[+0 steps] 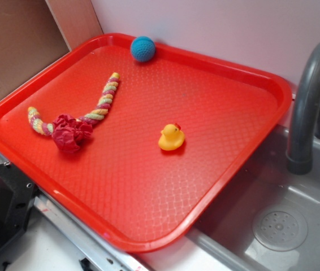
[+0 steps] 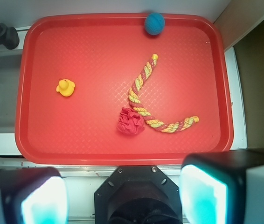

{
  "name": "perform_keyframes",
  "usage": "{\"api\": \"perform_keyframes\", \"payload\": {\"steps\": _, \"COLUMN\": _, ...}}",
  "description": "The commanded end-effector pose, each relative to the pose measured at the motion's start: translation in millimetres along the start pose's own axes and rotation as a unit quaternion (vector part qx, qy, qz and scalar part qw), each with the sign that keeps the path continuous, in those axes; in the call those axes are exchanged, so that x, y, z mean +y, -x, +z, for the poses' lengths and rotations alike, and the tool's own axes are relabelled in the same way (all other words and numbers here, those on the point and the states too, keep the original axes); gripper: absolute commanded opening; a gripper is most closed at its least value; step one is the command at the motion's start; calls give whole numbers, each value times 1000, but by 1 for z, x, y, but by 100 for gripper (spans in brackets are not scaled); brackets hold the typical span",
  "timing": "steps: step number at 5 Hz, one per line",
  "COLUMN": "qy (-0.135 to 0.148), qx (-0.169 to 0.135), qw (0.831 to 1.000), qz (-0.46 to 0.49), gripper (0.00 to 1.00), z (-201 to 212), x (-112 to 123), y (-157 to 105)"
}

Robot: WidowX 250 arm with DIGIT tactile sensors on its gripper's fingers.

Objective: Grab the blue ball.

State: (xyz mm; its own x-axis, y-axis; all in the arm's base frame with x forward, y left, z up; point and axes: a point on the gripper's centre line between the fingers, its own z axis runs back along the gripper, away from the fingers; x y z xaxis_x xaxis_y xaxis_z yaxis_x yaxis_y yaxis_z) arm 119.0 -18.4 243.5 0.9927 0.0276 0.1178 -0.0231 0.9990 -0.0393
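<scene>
The small teal-blue knitted ball sits against the far rim of the red plastic tray, well apart from everything else. Nearer the tray's middle lie a yellow-and-pink twisted rope, a dark red crumpled cloth lump touching it, and a yellow rubber duck. The gripper hangs off the tray's near edge, jaws spread wide, holding nothing.

No readable text, labels or numbers anywhere — perhaps fine marks are lost in blur.
</scene>
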Motion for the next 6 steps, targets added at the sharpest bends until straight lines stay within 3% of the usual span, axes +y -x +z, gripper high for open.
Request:
{"api": "perform_keyframes", "payload": {"steps": 1, "qy": 0, "qx": 0, "qw": 1000, "qz": 0, "gripper": 100, "z": 0, "x": 0, "y": 0}}
{"api": "perform_keyframes", "payload": {"steps": 2, "qy": -20, "qx": -53, "qw": 998, "qz": 26, "gripper": 100, "z": -8, "x": 4, "y": -17}}
{"api": "perform_keyframes", "payload": {"steps": 4, "qy": -30, "qx": -150, "qw": 986, "qz": 59, "gripper": 100, "z": -30, "x": 26, "y": -60}}
{"api": "perform_keyframes", "payload": {"steps": 5, "qy": -57, "qx": -174, "qw": 980, "qz": 74, "gripper": 100, "z": -53, "x": 43, "y": -91}}
{"api": "perform_keyframes", "payload": {"steps": 6, "qy": -88, "qx": -171, "qw": 979, "qz": 71, "gripper": 100, "z": -77, "x": 65, "y": -118}}
